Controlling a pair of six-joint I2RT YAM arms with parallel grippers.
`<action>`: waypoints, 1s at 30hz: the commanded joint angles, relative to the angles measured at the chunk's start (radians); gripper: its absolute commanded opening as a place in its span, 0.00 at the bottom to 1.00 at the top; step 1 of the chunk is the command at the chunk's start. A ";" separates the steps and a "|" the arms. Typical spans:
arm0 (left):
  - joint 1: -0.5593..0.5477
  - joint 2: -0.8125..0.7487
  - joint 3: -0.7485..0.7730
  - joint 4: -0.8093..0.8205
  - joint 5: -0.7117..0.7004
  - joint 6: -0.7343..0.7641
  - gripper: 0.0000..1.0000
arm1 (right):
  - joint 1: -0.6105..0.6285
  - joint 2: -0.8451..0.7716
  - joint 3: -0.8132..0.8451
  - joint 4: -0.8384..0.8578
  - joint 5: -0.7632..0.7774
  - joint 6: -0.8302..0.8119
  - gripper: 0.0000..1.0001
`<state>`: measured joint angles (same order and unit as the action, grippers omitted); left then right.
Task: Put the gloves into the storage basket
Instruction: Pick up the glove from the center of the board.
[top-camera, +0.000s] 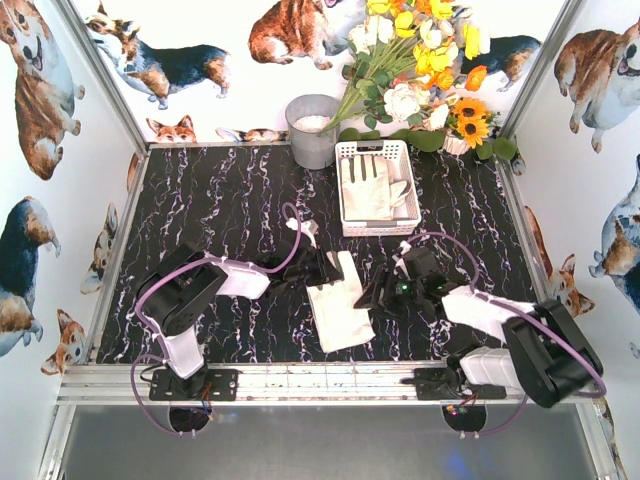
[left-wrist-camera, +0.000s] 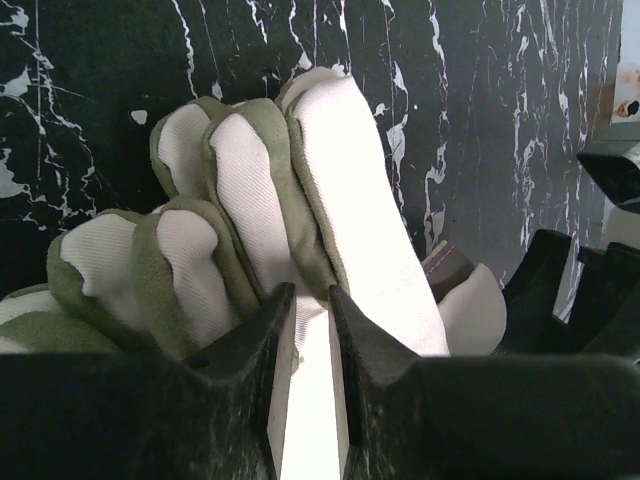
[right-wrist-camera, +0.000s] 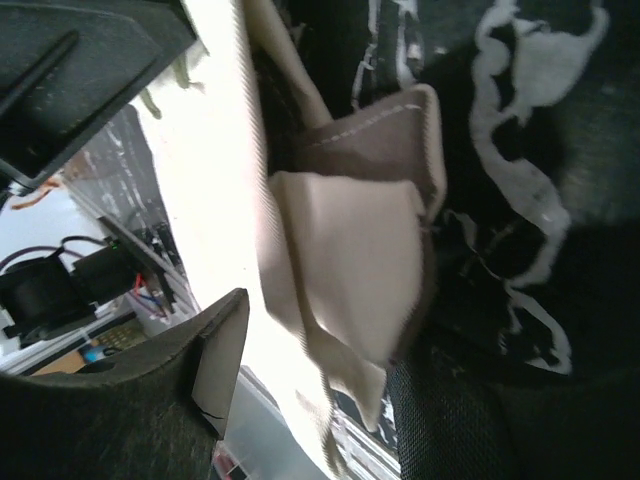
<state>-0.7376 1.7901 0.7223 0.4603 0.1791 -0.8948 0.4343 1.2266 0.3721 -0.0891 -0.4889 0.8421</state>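
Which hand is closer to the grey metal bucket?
Left. The left hand, pinching a glove, sits almost straight in front of the bucket; the right hand is off to the right and farther from it.

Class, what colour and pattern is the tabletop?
The tabletop is black with white marble veining, clearest in the top external view.

No text, label, brand, number or sign can be read in any of the three views.
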 joint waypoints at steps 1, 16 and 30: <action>0.009 0.002 -0.034 -0.050 -0.003 0.004 0.15 | 0.001 0.079 -0.036 0.129 -0.029 0.018 0.57; 0.008 -0.089 -0.063 0.002 0.012 -0.013 0.18 | 0.041 0.191 -0.030 0.207 0.009 0.016 0.22; 0.009 -0.414 -0.187 -0.223 -0.145 -0.070 0.51 | 0.041 0.201 -0.032 0.174 0.053 0.031 0.00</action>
<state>-0.7334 1.4143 0.6094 0.3328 0.0910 -0.9268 0.4713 1.4006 0.3546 0.1322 -0.5453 0.8978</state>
